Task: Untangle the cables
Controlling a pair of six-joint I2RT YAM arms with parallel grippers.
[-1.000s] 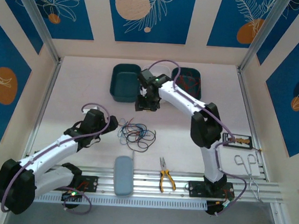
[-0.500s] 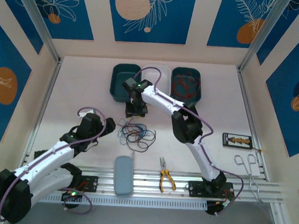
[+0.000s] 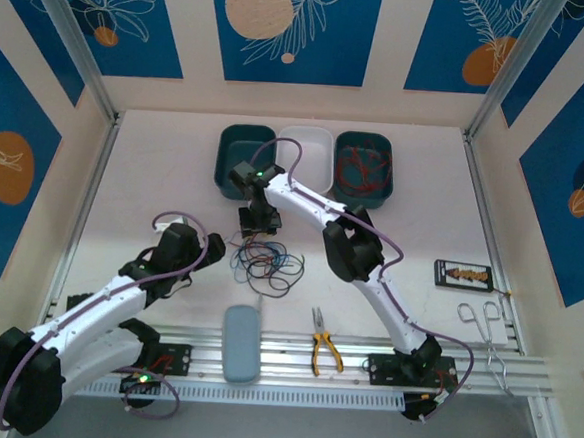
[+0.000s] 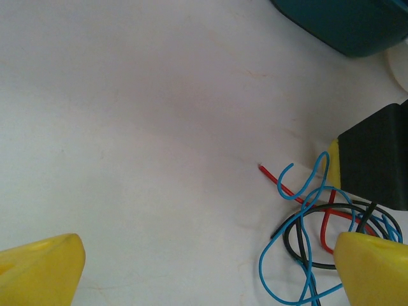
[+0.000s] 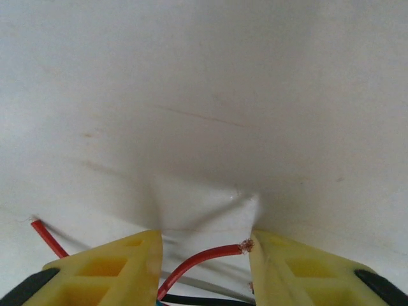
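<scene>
Pale tabletop [image 3: 156,159], boxed in by blue-patterned walls, is pictured with the cables [image 3: 269,263] lying in a loose knot of red, black and light blue. Left of the knot, the left gripper [image 4: 209,252] is held low, its yellow fingers [image 4: 44,268] spread wide with nothing between them. At the knot's far-left edge, the right gripper [image 5: 205,239] is lowered to the surface, its fingers parted around the bare end of a red wire [image 5: 197,258] and not yet closed on it. Behind the knot a dark tray [image 3: 225,169], a white tray [image 3: 308,140] and a red-wire tray [image 3: 387,176] are lined up. For a clean pull, the red end is best pinched near its tip and drawn slowly away, with the other loops pinned by the left gripper so the bunch is not dragged along.
</scene>
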